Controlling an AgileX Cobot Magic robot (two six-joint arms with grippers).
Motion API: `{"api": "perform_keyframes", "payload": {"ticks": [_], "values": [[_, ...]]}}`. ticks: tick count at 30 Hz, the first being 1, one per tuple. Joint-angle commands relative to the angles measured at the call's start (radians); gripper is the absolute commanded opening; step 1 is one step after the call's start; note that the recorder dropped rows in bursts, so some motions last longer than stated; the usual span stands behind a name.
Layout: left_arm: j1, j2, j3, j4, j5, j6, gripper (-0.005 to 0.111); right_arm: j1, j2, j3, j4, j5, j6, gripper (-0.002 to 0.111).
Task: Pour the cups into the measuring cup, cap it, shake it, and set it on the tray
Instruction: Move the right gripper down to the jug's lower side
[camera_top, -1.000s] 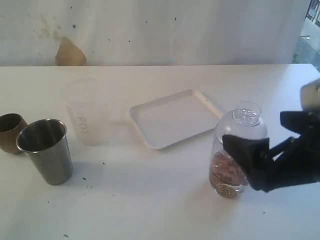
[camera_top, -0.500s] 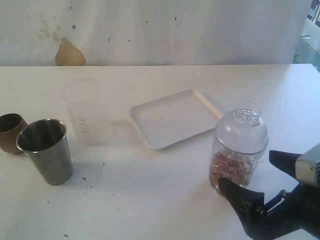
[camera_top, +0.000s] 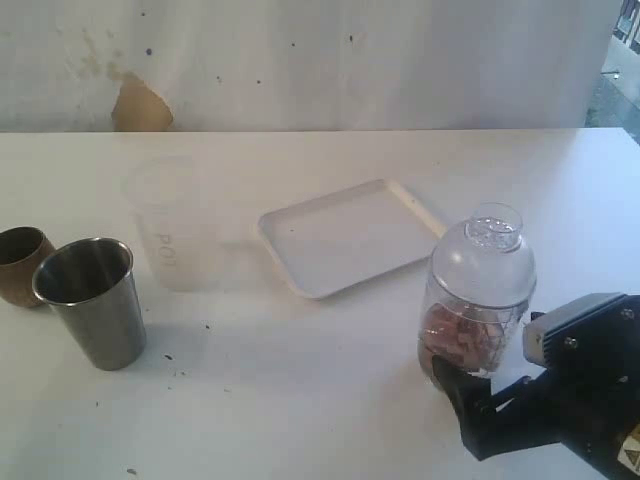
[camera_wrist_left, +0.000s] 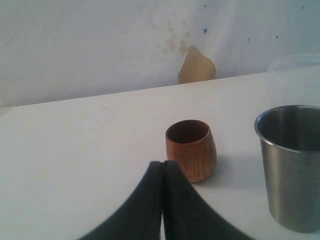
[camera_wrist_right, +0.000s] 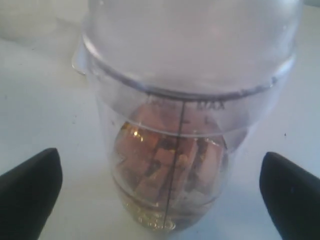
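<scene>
The measuring cup (camera_top: 478, 300) stands on the table in front of the tray (camera_top: 345, 238), capped with a clear domed lid (camera_top: 483, 262), brown pieces and a little liquid inside (camera_wrist_right: 167, 165). My right gripper (camera_top: 488, 345) is open low at the cup's base, its fingers (camera_wrist_right: 30, 195) wide on either side and not touching. The brown cup (camera_top: 20, 265), steel tumbler (camera_top: 90, 300) and frosted cup (camera_top: 168, 225) stand at the left. My left gripper (camera_wrist_left: 162, 162) is shut and empty, held well above the table, back from the brown cup (camera_wrist_left: 191, 149) and the tumbler (camera_wrist_left: 290, 165).
The white table (camera_top: 300, 400) ends at a pale wall with a brown patch (camera_top: 140, 105) behind. The frosted cup (camera_wrist_left: 295, 75) stands behind the tumbler in the left wrist view.
My right gripper has left the measuring cup's middle, dropped down and toward the front, and now sits low by its base. The cup has not moved.
</scene>
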Motion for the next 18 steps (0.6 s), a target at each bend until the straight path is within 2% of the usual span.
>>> {"api": "perform_keyframes", "payload": {"ticks": [1,18], "values": [[-0.004,-0.003,0.005,0.003,0.0,-0.002,0.0,-0.008,0.102,-0.006,-0.005,-0.172,-0.015,0.105],[-0.004,-0.003,0.005,0.003,0.0,-0.002,0.0,-0.008,0.35,-0.103,0.006,-0.301,-0.013,0.105]]}}
